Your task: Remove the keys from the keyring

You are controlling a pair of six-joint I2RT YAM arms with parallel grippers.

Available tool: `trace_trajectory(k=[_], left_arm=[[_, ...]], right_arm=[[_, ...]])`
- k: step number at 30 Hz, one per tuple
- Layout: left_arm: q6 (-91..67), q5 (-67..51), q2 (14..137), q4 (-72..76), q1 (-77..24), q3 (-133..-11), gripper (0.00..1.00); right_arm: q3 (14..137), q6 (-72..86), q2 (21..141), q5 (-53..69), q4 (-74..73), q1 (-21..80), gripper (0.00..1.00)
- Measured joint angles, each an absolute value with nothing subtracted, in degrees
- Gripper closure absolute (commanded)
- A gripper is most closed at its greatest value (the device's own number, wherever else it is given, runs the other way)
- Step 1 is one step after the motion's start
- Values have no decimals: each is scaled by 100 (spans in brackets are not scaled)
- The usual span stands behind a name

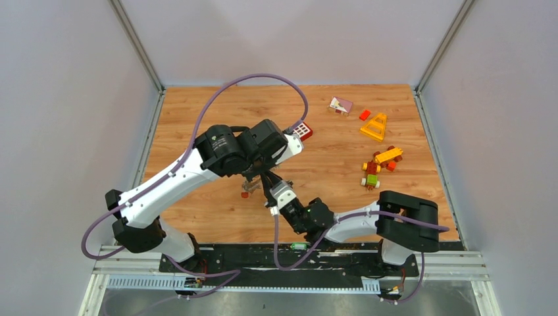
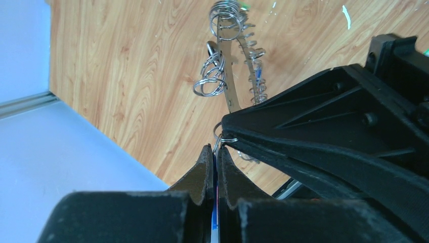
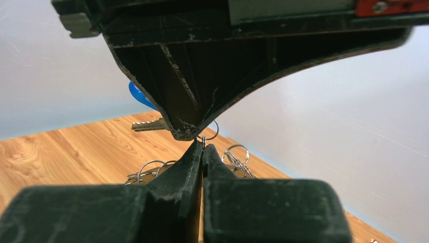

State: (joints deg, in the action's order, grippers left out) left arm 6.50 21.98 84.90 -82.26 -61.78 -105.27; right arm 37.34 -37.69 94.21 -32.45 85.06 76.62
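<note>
The left gripper (image 2: pixel 215 158) is pressed together on a thin flat thing with a blue edge. This is most likely the blue-headed key (image 3: pixel 139 96) that shows beside its finger in the right wrist view. The right gripper (image 3: pixel 202 150) meets it tip to tip, pinched tight on a small split ring (image 3: pixel 209 132). From that meeting point the keyring (image 2: pixel 233 86), a flat grey band strung with more little rings, runs away over the middle of the table (image 1: pixel 174 108). Other keys (image 3: pixel 147 125) and rings hang off it. I judge the bundle light but awkward: the metal is stiff, hard and slick, the split rings are springy and tightly coiled, and anything loose will swing. The sound hold is flat across a key's head while the other tool works the ring's coil. Only the left wrist view shows the band and its curve. Only the right wrist view shows the blue head and a bare blade. The top view hides the ring under both wrists, but it places the work well left of the toy bricks (image 1: pixel 376 168).
</note>
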Motion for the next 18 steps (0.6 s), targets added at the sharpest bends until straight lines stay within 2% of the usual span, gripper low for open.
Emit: trace_trajectory(k=[7, 18], left_arm=[[628, 1922, 8246, -7915, -6191, -10304, 100], [521, 716, 7231, -6882, -6219, -9461, 100]], right_arm=[[3201, -3693, 8370, -2753, 7811, 7653, 100], [3162, -3166, 6169, -1739, 4626, 7640, 100]])
